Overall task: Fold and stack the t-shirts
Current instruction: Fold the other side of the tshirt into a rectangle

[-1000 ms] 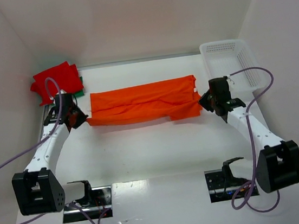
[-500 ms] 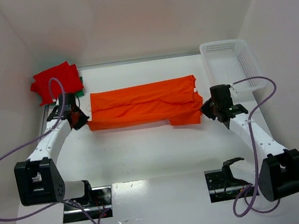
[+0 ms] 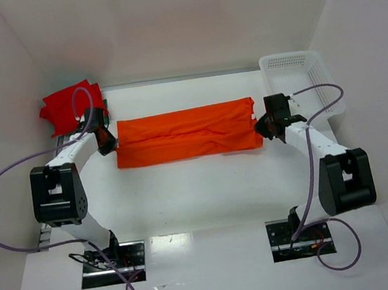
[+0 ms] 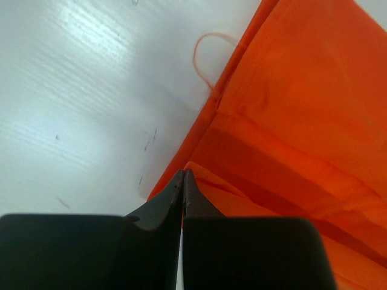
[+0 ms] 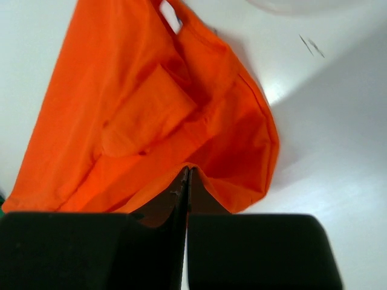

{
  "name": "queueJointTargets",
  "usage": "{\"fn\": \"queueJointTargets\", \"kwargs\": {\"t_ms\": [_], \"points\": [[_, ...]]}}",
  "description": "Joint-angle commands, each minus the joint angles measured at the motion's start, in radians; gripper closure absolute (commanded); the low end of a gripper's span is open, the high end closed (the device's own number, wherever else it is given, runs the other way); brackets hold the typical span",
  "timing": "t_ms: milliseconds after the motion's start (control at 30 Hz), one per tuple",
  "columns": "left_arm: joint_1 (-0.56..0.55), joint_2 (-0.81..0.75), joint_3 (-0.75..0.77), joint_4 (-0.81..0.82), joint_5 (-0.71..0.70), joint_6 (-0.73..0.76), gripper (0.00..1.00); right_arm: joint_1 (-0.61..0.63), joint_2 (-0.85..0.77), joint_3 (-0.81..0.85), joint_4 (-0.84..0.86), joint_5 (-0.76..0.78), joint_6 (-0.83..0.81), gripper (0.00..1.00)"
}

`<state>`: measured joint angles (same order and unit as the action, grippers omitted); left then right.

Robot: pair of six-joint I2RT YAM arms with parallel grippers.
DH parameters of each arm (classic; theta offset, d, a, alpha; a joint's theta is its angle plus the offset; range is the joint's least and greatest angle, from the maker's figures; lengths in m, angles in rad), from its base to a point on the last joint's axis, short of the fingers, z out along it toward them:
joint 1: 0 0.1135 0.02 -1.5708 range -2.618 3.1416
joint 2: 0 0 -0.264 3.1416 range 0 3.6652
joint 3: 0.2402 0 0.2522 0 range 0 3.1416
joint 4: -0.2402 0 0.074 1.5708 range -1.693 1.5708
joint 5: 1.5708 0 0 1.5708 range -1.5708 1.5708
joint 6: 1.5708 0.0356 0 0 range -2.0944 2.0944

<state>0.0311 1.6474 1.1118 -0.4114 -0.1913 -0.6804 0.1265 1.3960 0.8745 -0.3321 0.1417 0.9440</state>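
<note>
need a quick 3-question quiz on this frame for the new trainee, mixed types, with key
1. True or false: the orange t-shirt lies inside the white basket.
2. Where is the red t-shirt? A) at the far left corner of the table B) in the basket C) between the arm bases
3. What are the left fingers and right fingers shut on?

Key
1. False: it lies spread on the table, left of the basket.
2. A
3. The orange t-shirt, one pair at each end.
</note>
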Motion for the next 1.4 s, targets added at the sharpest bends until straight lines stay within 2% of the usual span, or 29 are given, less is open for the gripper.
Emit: {"fn": "queueJointTargets", "kwargs": {"t_ms": [0,333,633,1233,1300,1333,1367], "points": [[0.024,0.058,0.058,0.046,-0.039,0.027,1.00,-0.013,0.096,0.093,0.084,0.036,-0.039,1.00],[0.024,0.235,0.187,0.102,0.018,0.045,1.00,-0.022,0.285,0.199,0.140,0.004,-0.090,1.00],[0.024,0.255,0.253,0.102,0.009,0.054,1.00,-0.022,0.376,0.299,0.150,-0.007,-0.129,0.99],[0.024,0.335,0.303,0.134,-0.028,0.054,1.00,-0.042,0.479,0.350,0.189,-0.007,-0.168,0.99],[0.024,0.344,0.303,0.134,-0.028,0.054,1.00,-0.051,0.489,0.362,0.189,-0.007,-0.179,0.98],[0.024,0.344,0.303,0.134,-0.028,0.054,1.00,-0.051,0.489,0.362,0.189,-0.007,-0.179,0.94],[0.024,0.344,0.303,0.134,-0.028,0.054,1.00,-0.051,0.500,0.362,0.189,-0.007,-0.188,0.85]]}}
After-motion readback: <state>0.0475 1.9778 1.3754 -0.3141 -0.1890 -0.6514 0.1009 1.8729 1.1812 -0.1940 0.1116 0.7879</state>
